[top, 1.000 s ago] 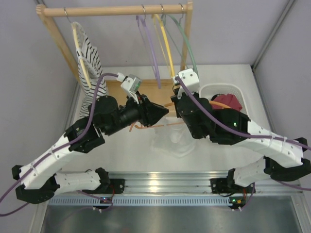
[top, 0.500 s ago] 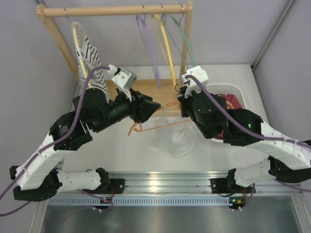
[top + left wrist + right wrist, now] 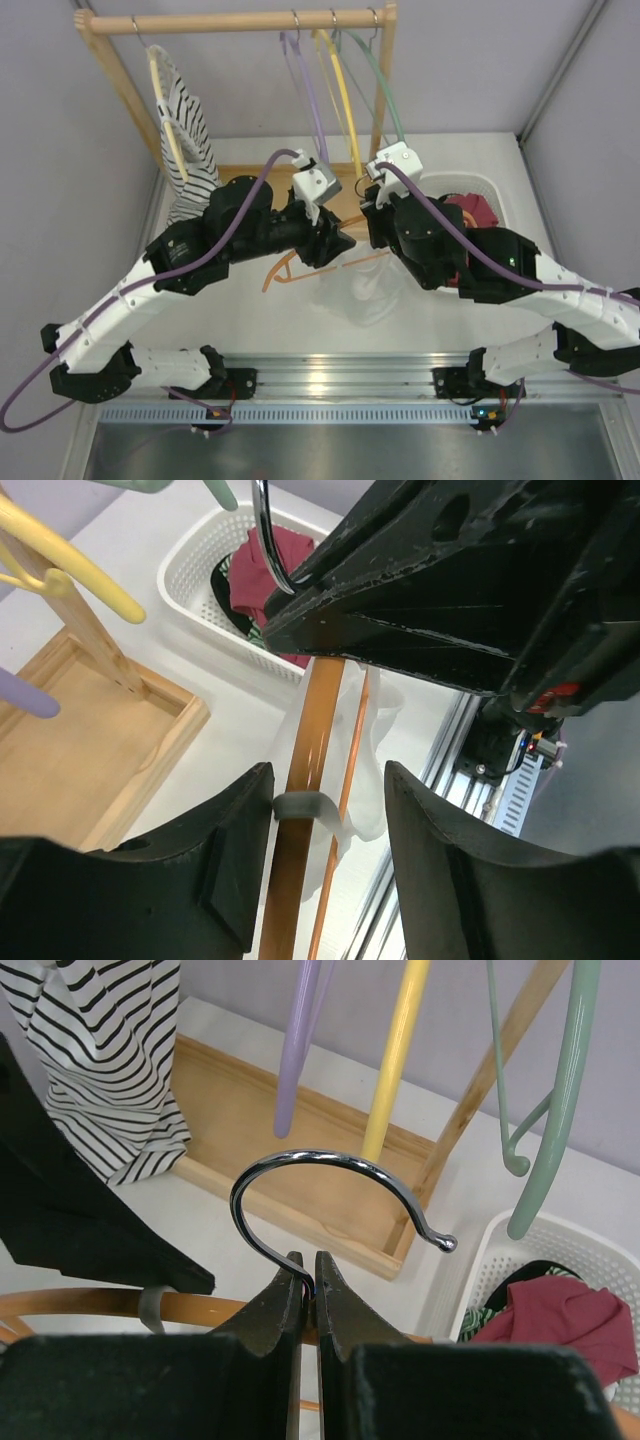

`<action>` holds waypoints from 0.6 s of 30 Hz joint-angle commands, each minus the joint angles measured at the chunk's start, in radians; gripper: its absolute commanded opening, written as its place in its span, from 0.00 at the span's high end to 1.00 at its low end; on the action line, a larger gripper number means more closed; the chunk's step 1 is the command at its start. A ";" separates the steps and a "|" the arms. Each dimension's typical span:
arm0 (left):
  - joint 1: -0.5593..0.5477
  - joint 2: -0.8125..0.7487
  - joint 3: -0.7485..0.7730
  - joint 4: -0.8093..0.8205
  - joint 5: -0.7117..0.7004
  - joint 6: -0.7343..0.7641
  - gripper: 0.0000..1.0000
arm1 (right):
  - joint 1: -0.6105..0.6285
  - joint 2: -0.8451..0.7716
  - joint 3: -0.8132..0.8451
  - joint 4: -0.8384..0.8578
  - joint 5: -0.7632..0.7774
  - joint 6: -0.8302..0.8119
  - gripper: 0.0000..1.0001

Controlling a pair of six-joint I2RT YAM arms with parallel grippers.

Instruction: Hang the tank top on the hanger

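The orange hanger (image 3: pixel 283 270) is held above the table. My right gripper (image 3: pixel 308 1265) is shut on the base of its metal hook (image 3: pixel 330 1160); it also shows in the top view (image 3: pixel 366 214). The white tank top (image 3: pixel 358 290) hangs below the hanger, with one strap (image 3: pixel 300 805) looped over the orange arm (image 3: pixel 305 750). My left gripper (image 3: pixel 325 780) is open and straddles that arm right at the strap, which lies against the left finger; in the top view it is beside the right gripper (image 3: pixel 338 240). The rest of the top (image 3: pixel 372 730) droops toward the table.
A wooden rack (image 3: pixel 230 22) at the back carries a striped top (image 3: pixel 185 140) and purple (image 3: pixel 305 90), yellow (image 3: pixel 340 85) and green (image 3: pixel 385 90) hangers. Its wooden base (image 3: pixel 250 1120) lies under them. A white basket (image 3: pixel 450 185) with a dark red garment (image 3: pixel 560 1325) stands at the right.
My left gripper has turned and opened wider around the hanger arm close to the right gripper. The right gripper has kept hold of the hook, shifting only slightly.
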 commanded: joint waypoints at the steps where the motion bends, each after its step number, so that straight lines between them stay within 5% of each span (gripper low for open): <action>1: -0.001 0.007 -0.011 0.008 0.025 0.050 0.46 | 0.023 -0.033 0.007 0.021 0.003 -0.011 1.00; 11: -0.001 -0.030 -0.126 0.112 0.058 0.035 0.51 | 0.034 -0.038 -0.001 0.013 0.001 -0.008 1.00; 15: -0.001 -0.062 -0.204 0.184 0.064 -0.001 0.68 | 0.037 -0.032 -0.002 0.003 0.003 -0.005 1.00; 18: 0.000 -0.090 -0.266 0.235 0.052 -0.031 0.90 | 0.039 -0.032 -0.011 -0.002 0.001 -0.001 1.00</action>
